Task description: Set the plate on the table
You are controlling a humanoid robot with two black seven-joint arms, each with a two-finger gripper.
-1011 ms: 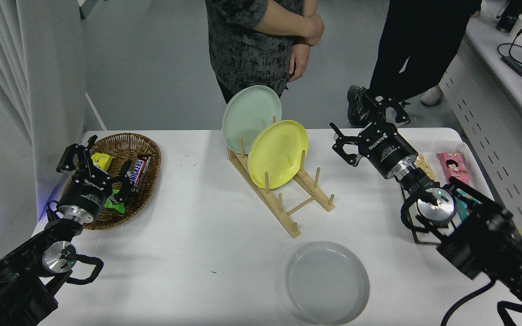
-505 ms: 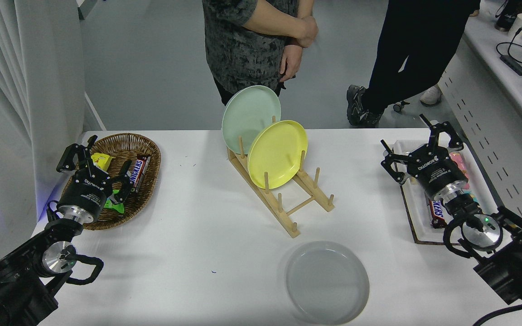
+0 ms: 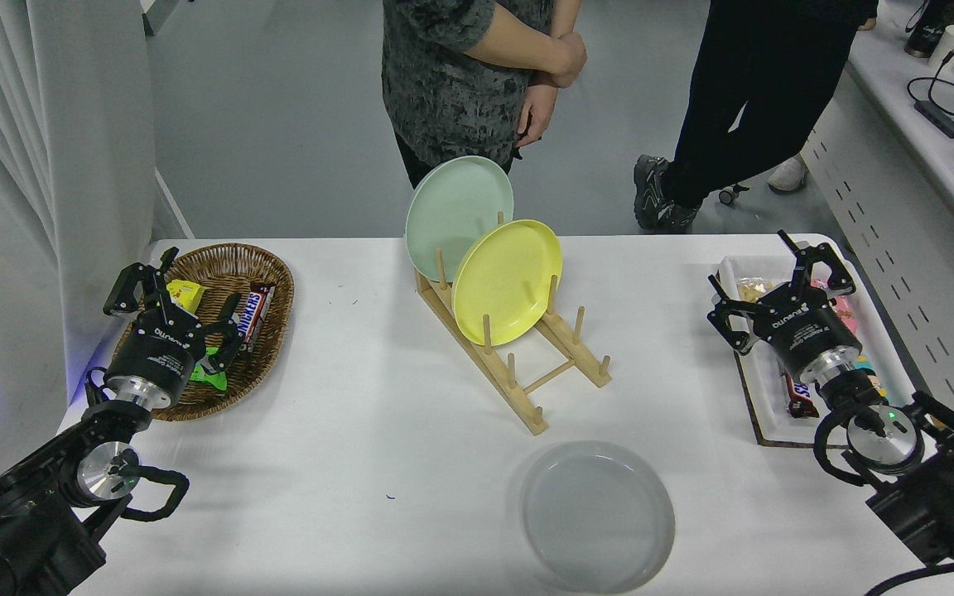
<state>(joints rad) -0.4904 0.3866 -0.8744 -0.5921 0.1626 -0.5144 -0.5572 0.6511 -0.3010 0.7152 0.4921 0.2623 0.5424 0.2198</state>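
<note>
The light-grey plate (image 3: 597, 515) lies flat on the white table (image 3: 361, 430) near the front edge, right of the middle. My right gripper (image 3: 779, 277) is open and empty, above the white tray at the right, well away from the plate. My left gripper (image 3: 172, 285) is open and empty, parked over the wicker basket at the left.
A wooden rack (image 3: 518, 364) at the table's middle holds a yellow plate (image 3: 508, 281) and a pale green plate (image 3: 459, 215) upright. A wicker basket (image 3: 266, 273) with snacks stands at the left. A white tray (image 3: 754, 397) with snacks lies at the right. Two people stand at the far side.
My right gripper has swung from beside the rack to the right, over the tray, and stayed open. The grey plate and the left arm have not moved.
</note>
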